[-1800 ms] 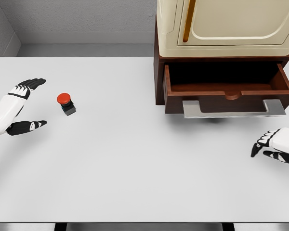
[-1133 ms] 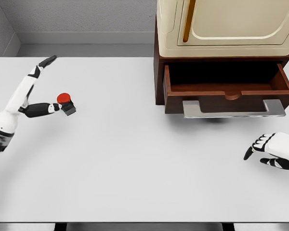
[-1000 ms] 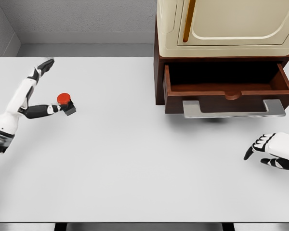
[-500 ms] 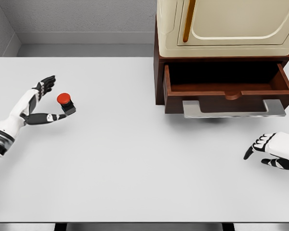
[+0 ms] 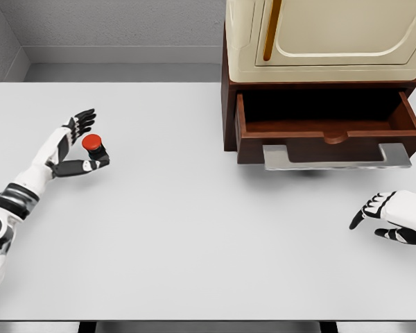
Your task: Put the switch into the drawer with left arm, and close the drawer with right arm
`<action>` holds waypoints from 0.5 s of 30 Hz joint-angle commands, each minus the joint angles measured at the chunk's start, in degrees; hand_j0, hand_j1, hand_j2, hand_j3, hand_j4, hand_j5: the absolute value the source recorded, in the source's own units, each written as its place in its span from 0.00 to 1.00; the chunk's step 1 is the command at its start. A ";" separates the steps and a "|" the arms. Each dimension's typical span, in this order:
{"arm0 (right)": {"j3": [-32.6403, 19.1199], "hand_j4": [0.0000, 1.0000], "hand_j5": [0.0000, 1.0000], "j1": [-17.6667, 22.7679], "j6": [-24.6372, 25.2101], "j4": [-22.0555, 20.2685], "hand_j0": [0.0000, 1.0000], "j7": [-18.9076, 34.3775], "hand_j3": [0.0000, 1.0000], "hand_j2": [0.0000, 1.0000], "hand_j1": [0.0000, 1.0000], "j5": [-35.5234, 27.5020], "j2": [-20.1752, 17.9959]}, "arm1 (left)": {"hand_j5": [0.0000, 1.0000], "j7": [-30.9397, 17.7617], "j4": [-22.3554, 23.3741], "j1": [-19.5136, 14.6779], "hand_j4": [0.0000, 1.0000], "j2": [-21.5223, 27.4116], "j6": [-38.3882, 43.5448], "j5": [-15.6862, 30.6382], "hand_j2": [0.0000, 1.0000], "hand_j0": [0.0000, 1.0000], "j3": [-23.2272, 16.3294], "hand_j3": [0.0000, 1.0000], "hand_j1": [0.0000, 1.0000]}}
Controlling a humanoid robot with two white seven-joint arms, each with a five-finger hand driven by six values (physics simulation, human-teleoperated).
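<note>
The switch (image 5: 92, 143), a red round button on a small black base, stands on the white table (image 5: 194, 229) at the left. My left hand (image 5: 95, 139) brackets it: the fingers (image 5: 82, 121) are spread just behind the button and the thumb (image 5: 90, 165) lies against the front of the base. The hand is open and the switch still rests on the table. The brown wooden drawer (image 5: 326, 128) is pulled out at the upper right, its inside dark and bare. My right hand (image 5: 374, 211) hovers low at the right edge, fingers relaxed, holding nothing.
A grey metal handle (image 5: 336, 157) runs along the drawer front. Above the drawer sits a cream cabinet (image 5: 326, 35) with an orange-brown handle. A grey wall backs the table's far edge.
My left arm has swung in toward the switch; the fingers dropped from pointing far back to just behind the button and the thumb slid against the base. The right hand shifted slightly left early on.
</note>
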 commanded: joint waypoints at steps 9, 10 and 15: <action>0.00 0.61 0.61 0.09 0.11 -0.02 0.61 -0.03 0.61 0.61 0.61 -0.39 -0.01 | 0.78 0.02 3.45 -0.44 0.78 -1.69 -1.69 -0.09 0.78 0.78 -0.03 0.78 0.78; 0.00 0.61 0.61 0.00 0.11 -0.02 0.61 -0.03 0.61 0.61 0.61 -0.39 -0.01 | 0.78 0.02 3.97 -0.44 0.78 -1.69 -1.87 -0.09 0.78 0.78 -0.03 0.78 0.78; 0.00 0.61 0.61 0.09 0.11 -0.02 0.61 -0.03 0.61 0.61 0.61 -0.39 -0.01 | 0.70 0.02 5.38 -0.44 0.70 -1.78 -3.01 -0.97 0.70 0.70 -0.03 0.70 0.70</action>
